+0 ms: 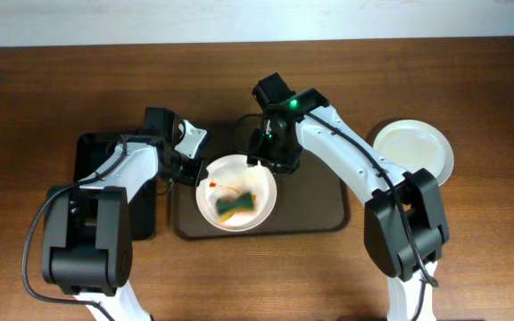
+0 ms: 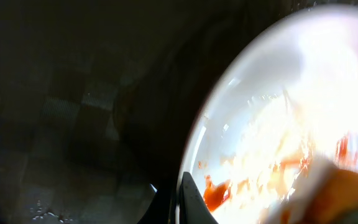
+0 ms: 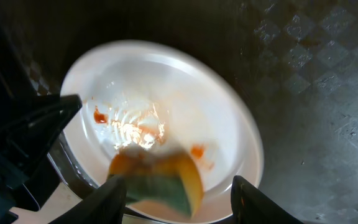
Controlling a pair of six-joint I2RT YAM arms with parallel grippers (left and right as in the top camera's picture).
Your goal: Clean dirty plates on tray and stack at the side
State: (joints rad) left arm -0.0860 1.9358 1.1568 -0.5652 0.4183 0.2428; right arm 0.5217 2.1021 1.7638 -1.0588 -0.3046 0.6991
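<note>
A white plate (image 1: 236, 192) smeared with orange-red sauce sits over the left half of the dark brown tray (image 1: 319, 214). My left gripper (image 1: 188, 167) is shut on its left rim; the left wrist view shows the fingers (image 2: 180, 202) pinching the rim of the plate (image 2: 278, 124). A yellow and green sponge (image 1: 233, 206) lies in the plate. My right gripper (image 1: 273, 150) hovers above the plate's far edge, open. In the right wrist view the blurred sponge (image 3: 157, 177) shows between the spread fingers (image 3: 179, 193), over the plate (image 3: 185, 112). A clean white plate (image 1: 411, 152) rests on the table at the right.
A narrow black tray (image 1: 105, 187) lies on the wooden table at the left, under my left arm. The right half of the brown tray shows bare textured surface (image 3: 316, 93).
</note>
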